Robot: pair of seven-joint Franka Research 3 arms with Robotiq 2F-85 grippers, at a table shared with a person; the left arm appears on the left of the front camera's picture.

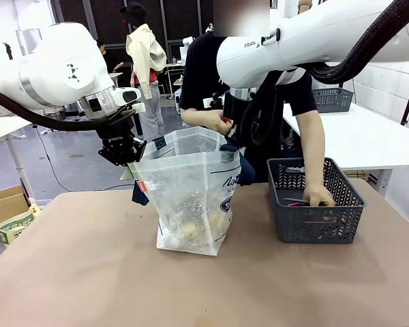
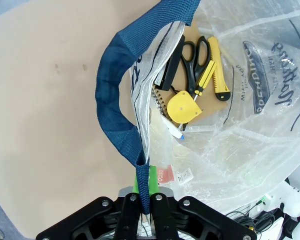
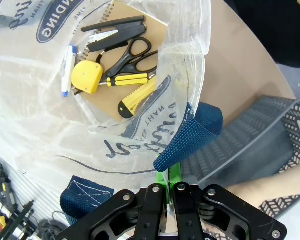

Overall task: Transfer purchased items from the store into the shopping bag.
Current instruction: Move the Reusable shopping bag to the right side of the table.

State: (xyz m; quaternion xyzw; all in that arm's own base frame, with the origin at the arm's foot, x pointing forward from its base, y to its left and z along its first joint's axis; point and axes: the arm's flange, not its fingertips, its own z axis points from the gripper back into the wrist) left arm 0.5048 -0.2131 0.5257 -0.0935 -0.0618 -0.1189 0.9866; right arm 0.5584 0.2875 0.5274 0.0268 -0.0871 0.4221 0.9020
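Note:
The clear shopping bag [image 1: 191,197] stands upright mid-table, its mouth held wide. My left gripper [image 1: 126,155] is shut on its left navy handle [image 2: 112,110]. My right gripper [image 3: 169,184] is shut on the other navy handle [image 3: 190,135]. Purchased items lie on the bag's bottom: a yellow tape measure [image 2: 184,107], black scissors [image 2: 192,60], a yellow utility knife [image 3: 137,95], a screwdriver, a stapler and a notebook. The store, a dark grey basket [image 1: 313,221], sits right of the bag, and the person's hand [image 1: 318,197] reaches inside it.
The person stands at the far edge behind the bag, with the other hand [image 1: 221,124] near the bag's rim. A cardboard box [image 1: 3,204] and a printed pack [image 1: 17,225] sit at the left edge. Another basket [image 1: 332,99] rests on a white table behind.

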